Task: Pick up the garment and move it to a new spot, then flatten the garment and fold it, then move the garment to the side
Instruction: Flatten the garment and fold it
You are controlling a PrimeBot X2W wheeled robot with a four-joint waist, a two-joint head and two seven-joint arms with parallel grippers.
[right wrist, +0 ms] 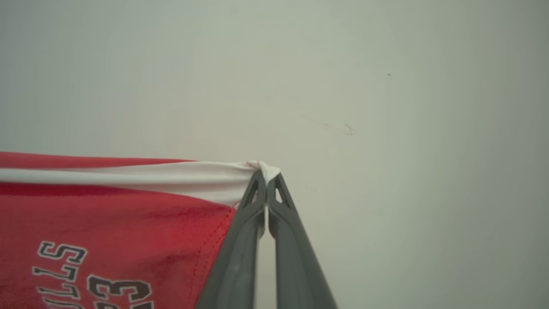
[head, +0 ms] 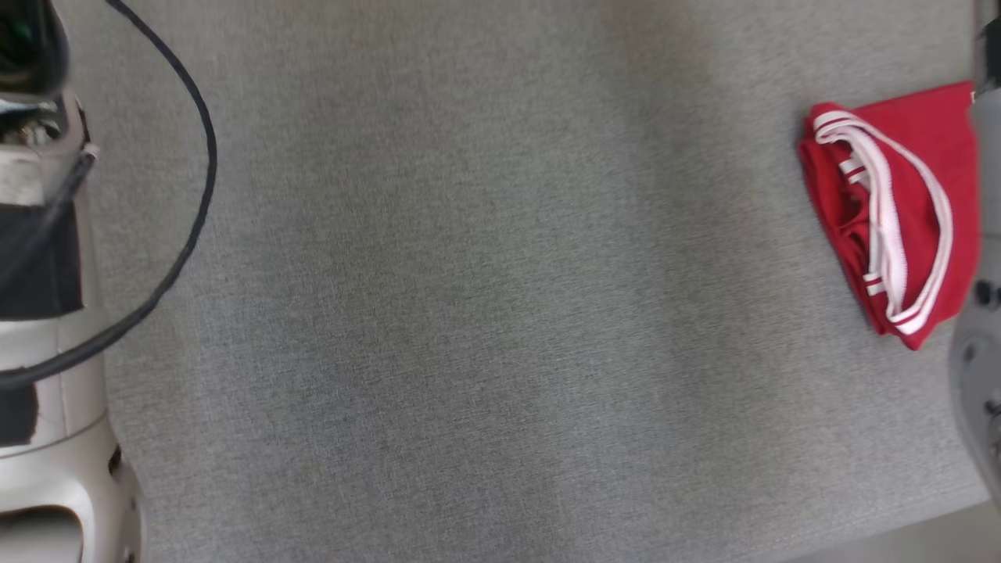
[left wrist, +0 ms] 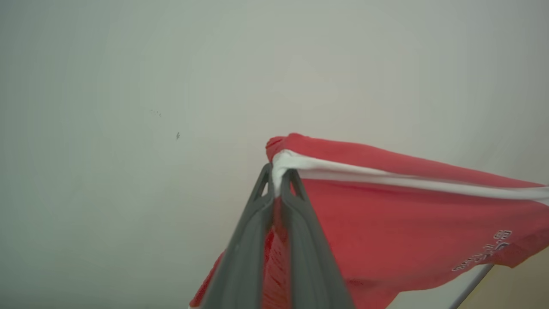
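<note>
A red garment (left wrist: 407,219) with a white band hangs stretched between my two grippers. In the left wrist view my left gripper (left wrist: 279,174) is shut on one end of the white band, with red cloth also caught between the fingers lower down. In the right wrist view my right gripper (right wrist: 266,171) is shut on the other end of the band, and the garment (right wrist: 107,214) hangs to its left with black and white lettering on it. Behind the cloth in both wrist views is a plain pale surface.
In the head view a folded red garment with white trim (head: 891,211) lies at the right side of the grey cloth-covered table (head: 469,313). My pale left arm (head: 47,328) and its black cable (head: 199,203) stand along the left edge, and my right arm (head: 981,328) along the right edge.
</note>
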